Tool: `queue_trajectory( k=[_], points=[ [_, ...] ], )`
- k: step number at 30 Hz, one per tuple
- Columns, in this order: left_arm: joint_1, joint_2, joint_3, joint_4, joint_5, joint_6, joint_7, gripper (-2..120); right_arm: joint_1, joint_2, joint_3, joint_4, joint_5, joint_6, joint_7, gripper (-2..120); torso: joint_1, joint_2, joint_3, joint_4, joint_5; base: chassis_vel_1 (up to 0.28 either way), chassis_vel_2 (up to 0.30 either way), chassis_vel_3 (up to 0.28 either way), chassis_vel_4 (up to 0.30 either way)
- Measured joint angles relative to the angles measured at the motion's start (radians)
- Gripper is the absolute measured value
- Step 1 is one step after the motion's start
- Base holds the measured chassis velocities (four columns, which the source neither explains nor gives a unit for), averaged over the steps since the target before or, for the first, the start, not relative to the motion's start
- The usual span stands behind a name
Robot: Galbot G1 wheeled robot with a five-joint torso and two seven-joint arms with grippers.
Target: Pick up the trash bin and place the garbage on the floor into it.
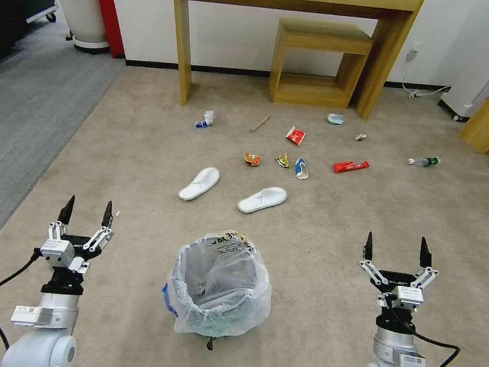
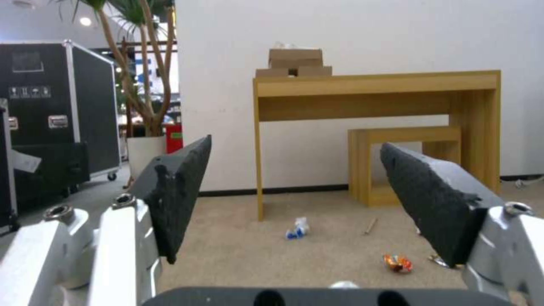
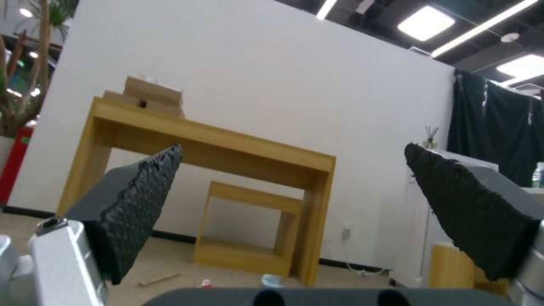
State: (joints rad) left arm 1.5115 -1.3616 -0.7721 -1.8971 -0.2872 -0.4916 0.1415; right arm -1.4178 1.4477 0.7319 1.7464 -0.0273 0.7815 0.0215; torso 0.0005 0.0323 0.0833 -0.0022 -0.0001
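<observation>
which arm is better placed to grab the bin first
Probably the left. The trash bin stands on the floor between both open, empty grippers, but its rim lies nearer the left gripper than the right gripper. The margin is modest.

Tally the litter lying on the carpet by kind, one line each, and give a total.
Slippers: 2
Crumpled wrappers: 6
Tissue wads: 2
Wooden stick: 1
Bottle: 1
Total: 12
</observation>
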Motion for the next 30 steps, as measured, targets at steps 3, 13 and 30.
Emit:
queue_trajectory(
  k=[3, 13, 30],
  points=[
    [-0.003, 0.0, 0.002, 0.003, -0.001, 0.003, -0.001, 80, 0.005, -0.005, 0.001, -0.008, -0.01, -0.009, 0.024, 100, 0.0, 0.0, 0.0, -0.0001, 0.0, 0.0, 0.0, 0.0, 0.0],
    [-0.009, -0.001, 0.002, 0.012, -0.009, 0.003, -0.004, 78, 0.015, -0.004, -0.002, -0.025, 0.009, -0.001, 0.011, 100, 0.0, 0.0, 0.0, -0.0001, 0.0001, 0.0, 0.0, 0.0, 0.0],
    [-0.013, 0.009, 0.0, 0.024, -0.023, 0.001, -0.004, 78, 0.019, 0.008, -0.015, -0.033, 0.012, 0.005, -0.007, 100, 0.0, 0.0, 0.0, -0.0001, 0.0001, 0.0, 0.0, 0.0, 0.0]
  ],
)
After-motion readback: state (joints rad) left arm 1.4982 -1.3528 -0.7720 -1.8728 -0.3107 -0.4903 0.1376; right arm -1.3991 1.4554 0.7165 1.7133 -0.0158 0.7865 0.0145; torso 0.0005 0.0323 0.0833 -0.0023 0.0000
